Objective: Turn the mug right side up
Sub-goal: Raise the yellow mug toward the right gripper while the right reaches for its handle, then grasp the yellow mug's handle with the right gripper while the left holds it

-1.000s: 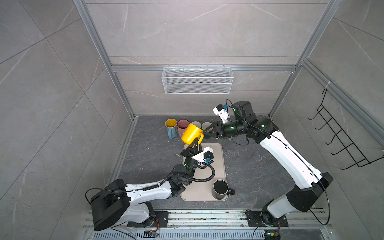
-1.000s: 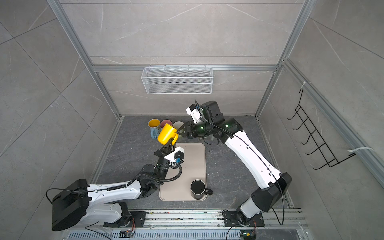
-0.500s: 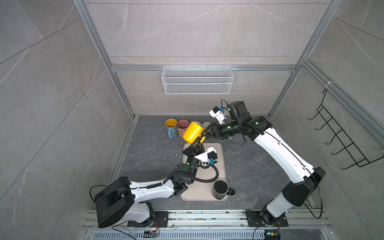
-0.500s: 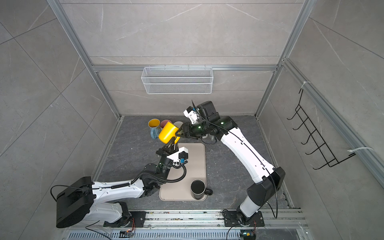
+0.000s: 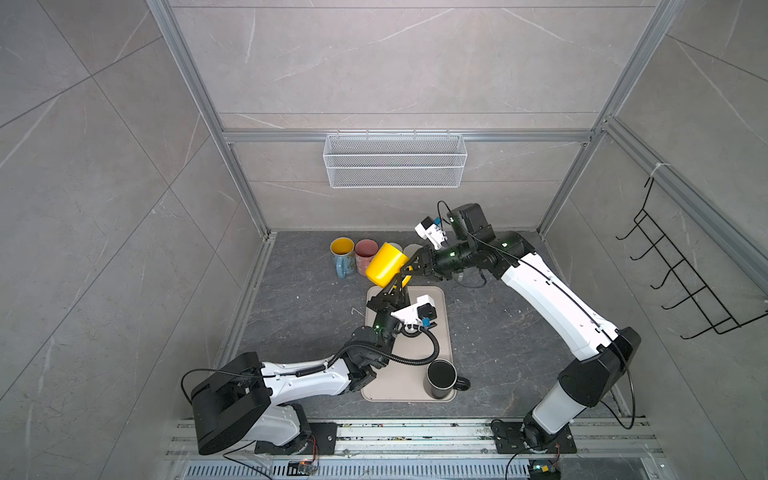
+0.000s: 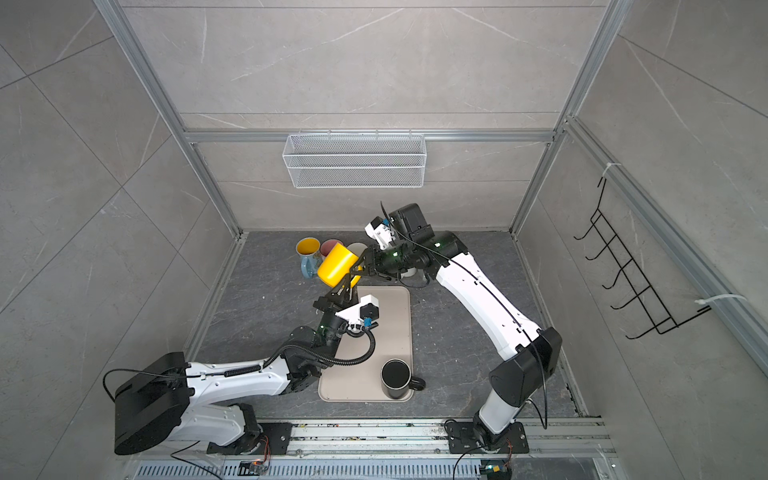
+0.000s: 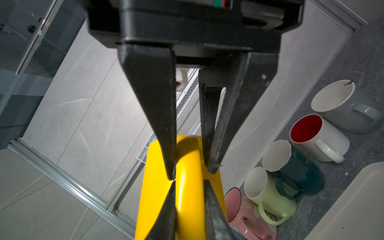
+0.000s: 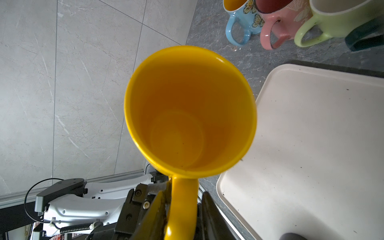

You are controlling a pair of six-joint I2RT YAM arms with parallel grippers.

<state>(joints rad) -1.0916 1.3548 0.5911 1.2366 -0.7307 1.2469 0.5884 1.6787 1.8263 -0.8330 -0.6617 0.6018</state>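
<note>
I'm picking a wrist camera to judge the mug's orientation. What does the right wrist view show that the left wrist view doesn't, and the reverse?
Only the right wrist view: the open mouth and empty inside of the yellow mug, the blue butterfly mug, the left arm. Only the left wrist view: the right gripper, its fingers astride the handle, the wire basket, the grey mug, the red-lined white mug. Both: the handle between black fingers, the pink mug, the green mug, the tray.
</note>
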